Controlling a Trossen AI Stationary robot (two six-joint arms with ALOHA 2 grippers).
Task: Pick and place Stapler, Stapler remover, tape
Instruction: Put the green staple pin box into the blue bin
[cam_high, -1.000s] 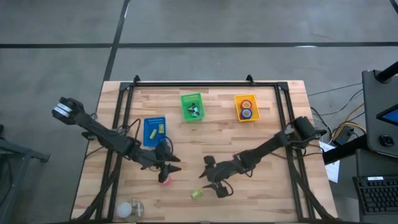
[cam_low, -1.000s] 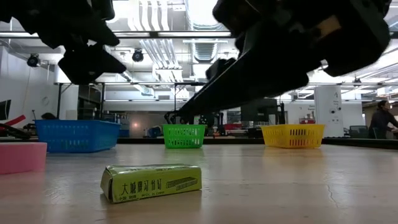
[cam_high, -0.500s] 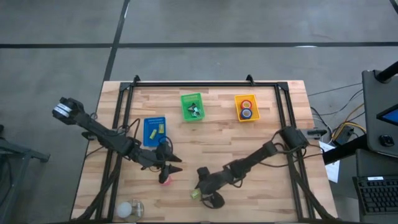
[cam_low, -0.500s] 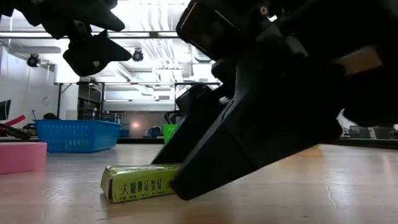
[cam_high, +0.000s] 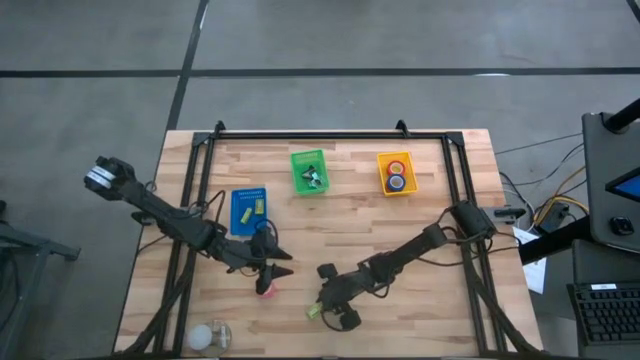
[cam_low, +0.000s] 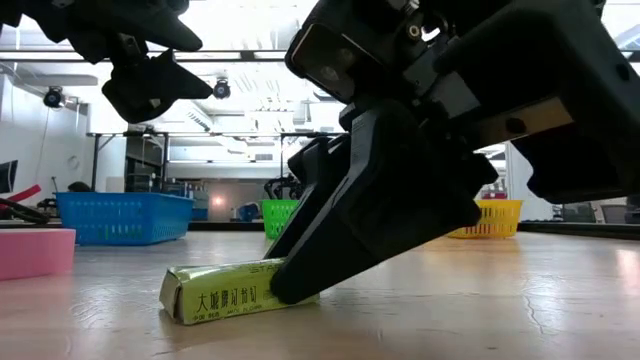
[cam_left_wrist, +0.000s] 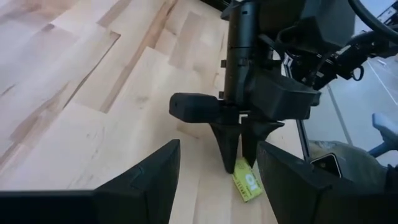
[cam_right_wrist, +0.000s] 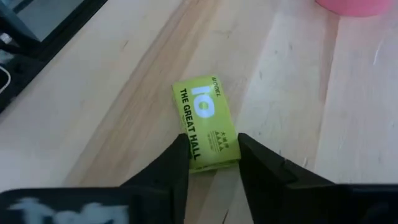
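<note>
We count one green staple box (cam_right_wrist: 206, 123) near the tabletop's (cam_high: 440, 290) front edge; right gripper (cam_right_wrist: 211, 163) open astride it. Left gripper (cam_high: 280, 262) open above one pink object (cam_high: 265, 289).

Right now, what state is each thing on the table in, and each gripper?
right gripper: down at the table, fingers either side of the box's end, not yet closed on it.
yellow-green box: lying flat on the wood.
left gripper: open, hovering above the pink object.
blue bin: holds two small yellow items.
green bin: holds small items.
yellow bin: holds one red and one blue tape roll.
</note>
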